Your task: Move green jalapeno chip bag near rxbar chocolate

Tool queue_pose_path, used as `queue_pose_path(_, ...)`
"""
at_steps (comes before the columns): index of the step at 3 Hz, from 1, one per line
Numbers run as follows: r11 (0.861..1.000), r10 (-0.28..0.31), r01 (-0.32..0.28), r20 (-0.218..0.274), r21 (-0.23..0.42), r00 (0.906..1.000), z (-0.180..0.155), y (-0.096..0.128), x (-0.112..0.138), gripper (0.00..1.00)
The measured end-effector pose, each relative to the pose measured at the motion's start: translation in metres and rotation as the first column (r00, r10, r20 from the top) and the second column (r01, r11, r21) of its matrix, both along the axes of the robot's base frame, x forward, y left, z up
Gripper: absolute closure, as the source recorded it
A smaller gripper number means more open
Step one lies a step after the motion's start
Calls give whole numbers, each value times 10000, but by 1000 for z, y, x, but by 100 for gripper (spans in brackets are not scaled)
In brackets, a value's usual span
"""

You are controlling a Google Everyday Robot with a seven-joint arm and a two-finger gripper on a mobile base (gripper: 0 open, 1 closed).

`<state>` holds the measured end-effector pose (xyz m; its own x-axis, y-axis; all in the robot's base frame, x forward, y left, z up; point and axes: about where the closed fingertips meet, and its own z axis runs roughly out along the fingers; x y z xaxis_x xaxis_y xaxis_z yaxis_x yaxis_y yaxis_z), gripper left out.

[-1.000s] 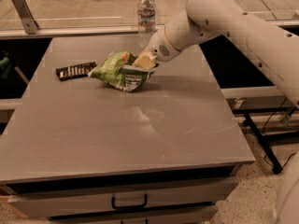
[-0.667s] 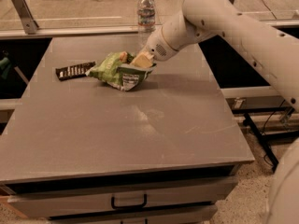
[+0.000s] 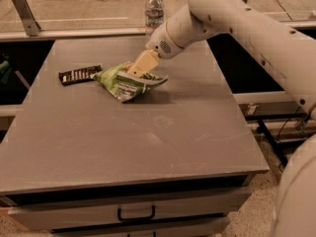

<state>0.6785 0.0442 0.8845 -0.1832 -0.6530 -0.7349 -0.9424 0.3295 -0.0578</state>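
Green jalapeno chip bag (image 3: 124, 86) looks light, crinkly and slippery, we reckon; our pincer (image 3: 135, 73) is open at its top fold, rxbar chocolate (image 3: 79, 75) just beside at 9 o'clock.

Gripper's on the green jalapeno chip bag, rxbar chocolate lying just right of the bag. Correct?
No: the camera view shows the rxbar chocolate lying just left of the green jalapeno chip bag, not right. The gripper is on the bag, as you say.
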Motion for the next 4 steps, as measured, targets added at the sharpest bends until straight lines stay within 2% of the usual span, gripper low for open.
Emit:
queue_pose_path(1, 9991, -253, 237, 422, 364, 9988, 26, -14, -1, 0)
queue_pose_path(2, 9950, -700, 601, 1281, 796, 9893, 74, -69, -5, 0)
queue_pose_path(3, 9916, -1010, 757, 2614, 1051, 9599, 140, -146, -16, 0)
queue_pose_path(4, 9905, -1048, 709, 3131, 1179, 9439, 167, -151, -15, 0)
